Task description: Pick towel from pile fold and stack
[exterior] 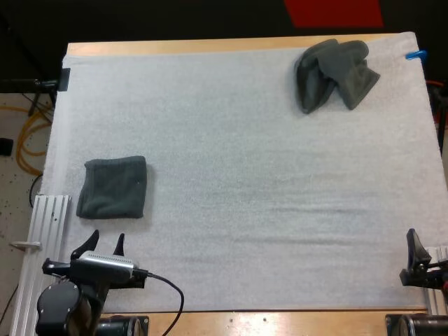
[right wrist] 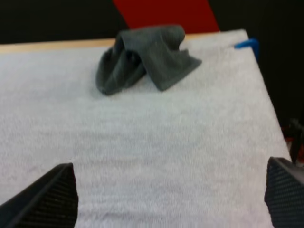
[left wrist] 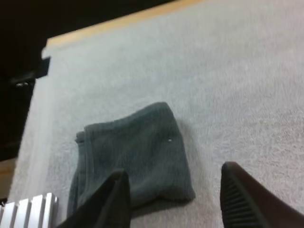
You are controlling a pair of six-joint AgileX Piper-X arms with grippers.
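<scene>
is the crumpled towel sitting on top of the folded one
No, the crumpled towel lies at the far right, well apart from the folded towel at the near left.

folded towel [exterior: 112,187]: 1 | crumpled towel [exterior: 334,73]: 1 | towels total: 2 | white mat [exterior: 245,175]: 1

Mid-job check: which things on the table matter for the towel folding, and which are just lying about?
Job: crumpled towel; folded towel.
Lying about: mat; metal rail at the mat's left edge.

Lab: white mat [exterior: 245,175], aluminium rail [exterior: 45,238], floor cables [exterior: 28,140].
</scene>
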